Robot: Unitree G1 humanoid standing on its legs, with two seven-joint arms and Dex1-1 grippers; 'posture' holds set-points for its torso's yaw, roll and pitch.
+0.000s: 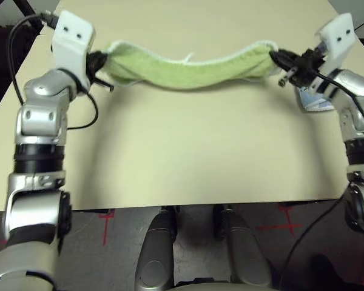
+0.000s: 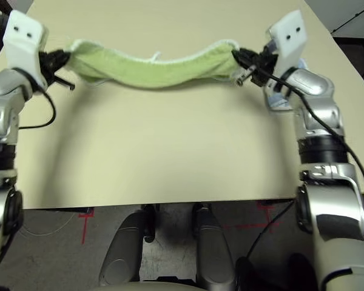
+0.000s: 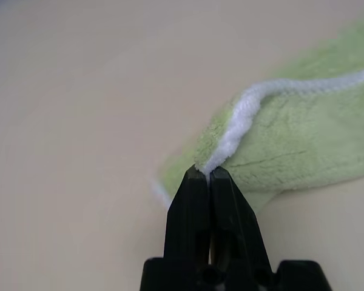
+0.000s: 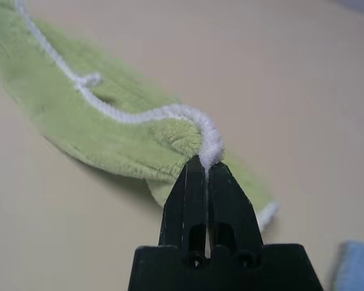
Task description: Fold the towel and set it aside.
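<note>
The light green towel (image 1: 188, 70) with white stitched edging hangs stretched between my two grippers above the far part of the tan table (image 1: 188, 157), sagging in the middle. A small white loop (image 4: 90, 79) sticks out of its upper edge. My left gripper (image 1: 100, 60) is shut on the towel's left corner; the wrist view shows its black fingertips (image 3: 197, 182) pinching the white edging. On the other side, my right gripper (image 1: 278, 58) is shut on the right corner, fingertips (image 4: 215, 176) clamped on the edging.
A small light blue towel (image 1: 315, 100) lies on the table at the far right, partly behind my right forearm. Cables run along both arms. The table's near edge (image 1: 200, 203) runs across in front of my body, with red floor marks below it.
</note>
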